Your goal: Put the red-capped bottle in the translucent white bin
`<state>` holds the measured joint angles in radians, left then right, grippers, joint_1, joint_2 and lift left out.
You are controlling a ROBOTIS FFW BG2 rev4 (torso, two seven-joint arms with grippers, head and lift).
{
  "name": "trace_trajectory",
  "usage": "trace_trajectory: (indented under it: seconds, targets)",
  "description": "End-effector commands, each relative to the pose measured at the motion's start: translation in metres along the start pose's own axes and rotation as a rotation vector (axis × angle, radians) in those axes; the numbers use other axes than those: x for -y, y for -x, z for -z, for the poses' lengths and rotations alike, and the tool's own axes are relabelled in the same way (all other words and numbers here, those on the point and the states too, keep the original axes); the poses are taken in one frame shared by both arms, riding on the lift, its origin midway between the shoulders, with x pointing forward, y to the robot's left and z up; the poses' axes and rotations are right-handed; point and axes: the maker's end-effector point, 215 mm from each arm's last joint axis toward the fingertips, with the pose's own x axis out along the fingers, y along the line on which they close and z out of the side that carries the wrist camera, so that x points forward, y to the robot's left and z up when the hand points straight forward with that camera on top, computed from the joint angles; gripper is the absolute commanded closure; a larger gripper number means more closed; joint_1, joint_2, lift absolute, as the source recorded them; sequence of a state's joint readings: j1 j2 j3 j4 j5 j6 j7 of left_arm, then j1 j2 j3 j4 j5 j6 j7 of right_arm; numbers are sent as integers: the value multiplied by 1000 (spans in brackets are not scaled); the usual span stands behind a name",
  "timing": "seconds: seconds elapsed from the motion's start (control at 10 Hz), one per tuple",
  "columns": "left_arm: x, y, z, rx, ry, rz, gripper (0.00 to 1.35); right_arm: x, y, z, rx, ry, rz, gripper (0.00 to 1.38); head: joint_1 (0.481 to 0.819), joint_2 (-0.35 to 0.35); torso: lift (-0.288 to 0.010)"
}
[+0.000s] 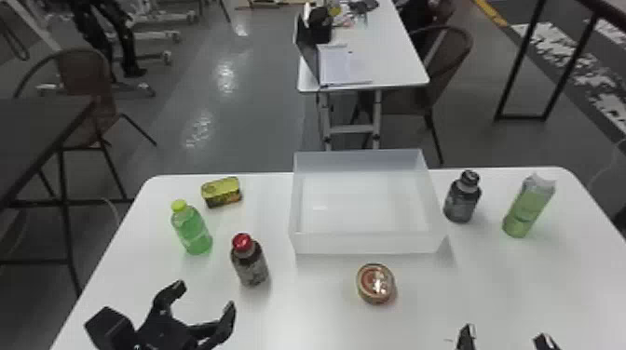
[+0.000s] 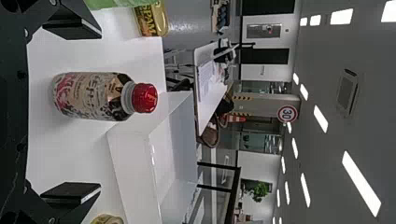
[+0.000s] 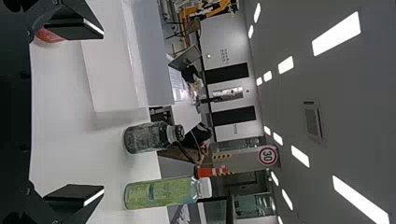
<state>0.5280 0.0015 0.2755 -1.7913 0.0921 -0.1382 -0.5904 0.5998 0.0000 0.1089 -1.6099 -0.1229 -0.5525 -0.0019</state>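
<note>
My left gripper (image 1: 205, 298) is at the lower left of the head view, open and empty, on the near side of the red-capped bottle (image 1: 250, 263). That bottle stands upright on the table, left of the translucent white bin (image 1: 365, 243). In the left wrist view the red-capped bottle (image 2: 95, 95) is beyond the spread fingers of my left gripper (image 2: 72, 112), untouched, with part of the bin (image 2: 135, 172) past it. My right gripper (image 1: 506, 339) stays at the head view's bottom edge, right of centre; in the right wrist view the right gripper (image 3: 77, 114) stands open with nothing held.
A green bottle (image 1: 192, 230) and a yellow can (image 1: 222, 191) stand left of the bin. A round tin (image 1: 375, 284) lies just in front of it. To its right are a dark bottle (image 1: 462, 198) and a pale green bottle (image 1: 528, 207).
</note>
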Motion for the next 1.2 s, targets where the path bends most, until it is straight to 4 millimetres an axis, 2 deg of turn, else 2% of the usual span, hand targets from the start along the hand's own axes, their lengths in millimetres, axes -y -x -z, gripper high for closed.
trace_trajectory:
  seconds: [0.0,0.7,0.9,1.1]
  targets:
    - [0,-1,0,1,4,-2,147,0,0,0,-1,-1,2,125,695,117,-37]
    - [-2,-2,5,-7,16,-5,147,0,-1,2,-7,-1,1,125,695,119,-37]
    - [-7,-10,10,-10,28,-4,147,0,-2,3,-7,0,1,125,695,121,-37]
    - [-18,-28,15,-20,26,11,147,-2,-6,1,-1,-3,-4,125,695,121,-37]
